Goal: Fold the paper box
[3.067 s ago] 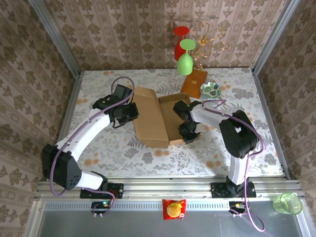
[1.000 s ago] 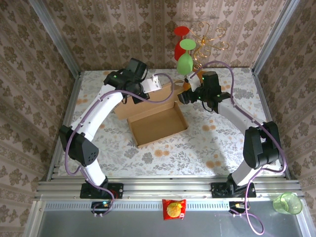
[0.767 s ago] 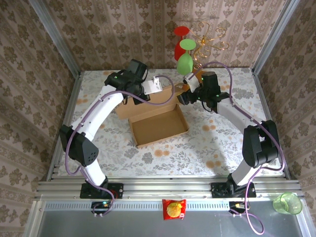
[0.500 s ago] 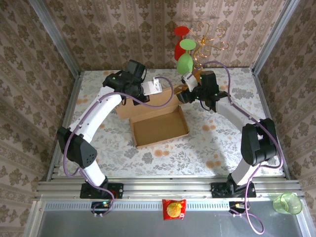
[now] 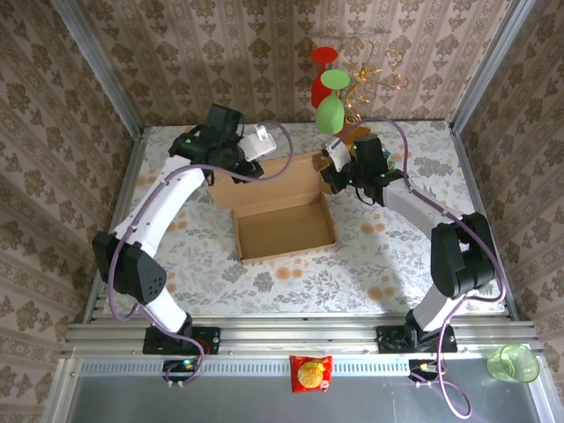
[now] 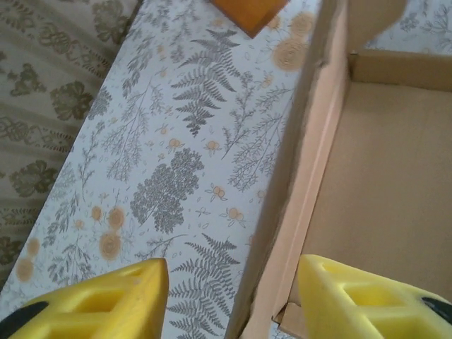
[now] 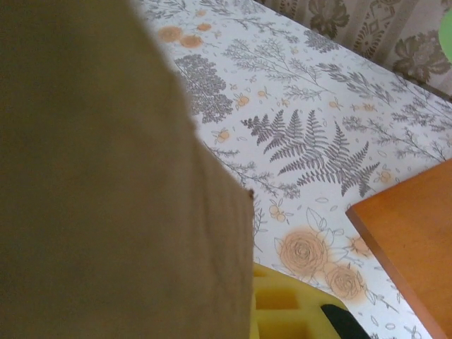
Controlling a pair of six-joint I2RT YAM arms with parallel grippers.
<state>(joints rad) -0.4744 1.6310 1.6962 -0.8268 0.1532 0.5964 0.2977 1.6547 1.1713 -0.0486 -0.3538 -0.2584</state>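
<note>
The paper box [image 5: 284, 227], plain brown cardboard, sits open-topped mid-table with its rear panel [image 5: 269, 181] standing up behind it. My left gripper [image 5: 236, 167] is at the rear panel's left part. In the left wrist view it [image 6: 233, 282] is open, and the yellow fingers [image 6: 127, 296] straddle the box's upright wall [image 6: 311, 141] with a gap on each side. My right gripper [image 5: 328, 167] is at the box's back right corner, shut on a cardboard flap [image 7: 106, 183]. That flap hides all but one yellow finger [image 7: 296, 311].
A wire glass rack on an orange square base [image 5: 348, 144] stands just behind the right gripper, with green and red glasses [image 5: 330, 110] hanging from it. The base also appears close by [image 6: 247, 8] [image 7: 417, 247]. A snack packet [image 5: 310, 372] and a green cup [image 5: 514, 361] lie beyond the front rail.
My left gripper has opened astride the rear panel and moved up and rearward. My right gripper has shut on the flap at the back right corner. The rear panel now stands more upright.
</note>
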